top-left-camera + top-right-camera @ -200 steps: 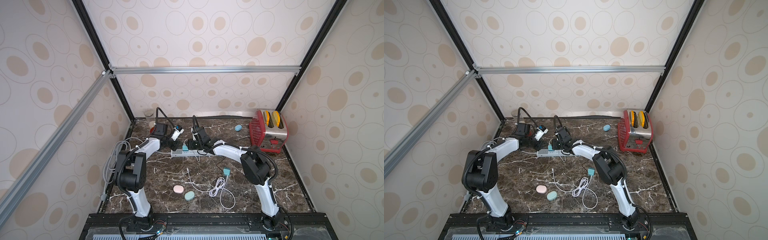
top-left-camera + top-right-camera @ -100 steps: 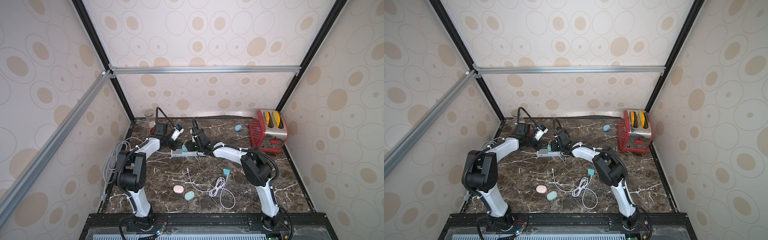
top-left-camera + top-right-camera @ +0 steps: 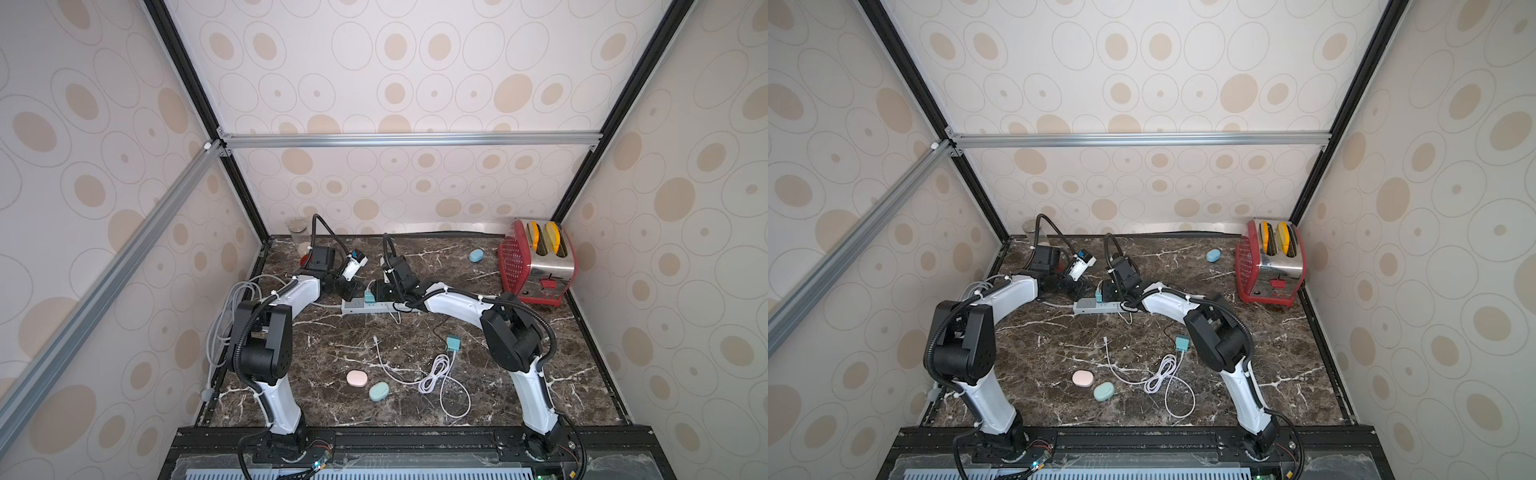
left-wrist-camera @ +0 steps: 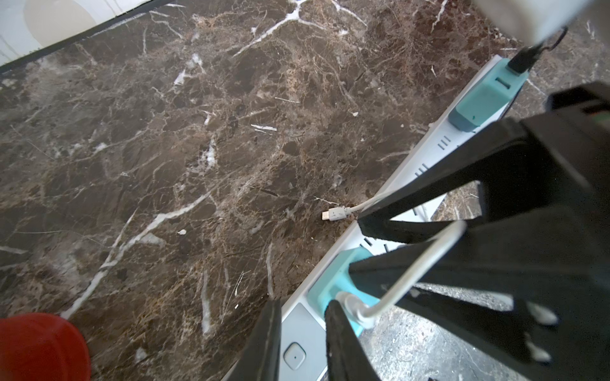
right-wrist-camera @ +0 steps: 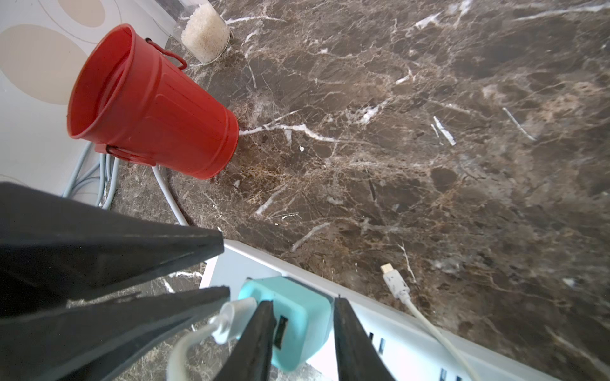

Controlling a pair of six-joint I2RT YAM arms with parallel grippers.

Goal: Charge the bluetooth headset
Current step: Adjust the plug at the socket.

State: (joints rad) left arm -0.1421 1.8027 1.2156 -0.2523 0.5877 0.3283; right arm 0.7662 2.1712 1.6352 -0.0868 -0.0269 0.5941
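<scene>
A white power strip (image 3: 376,306) lies across the back middle of the marble table. A teal charger (image 5: 297,316) is plugged into it, with a white cable's USB plug (image 5: 231,315) in its side. That cable's small free connector (image 4: 335,214) lies on the marble beside the strip. My left gripper (image 4: 302,306) is open over the strip's button end. My right gripper (image 5: 303,303) is partly open at the teal charger, one finger over its top face, the other past its side. The pink (image 3: 356,378), teal (image 3: 379,391) and blue (image 3: 476,255) headset cases lie apart from both grippers.
A coiled white cable (image 3: 436,370) and a second teal charger (image 3: 455,343) with a thin black cable lie mid-table. A red toaster (image 3: 536,262) stands at the back right. A red bucket (image 5: 148,105) and a glass of rice (image 5: 206,36) stand at the back left.
My right gripper has shifted slightly left along the strip. The left arm has not moved.
</scene>
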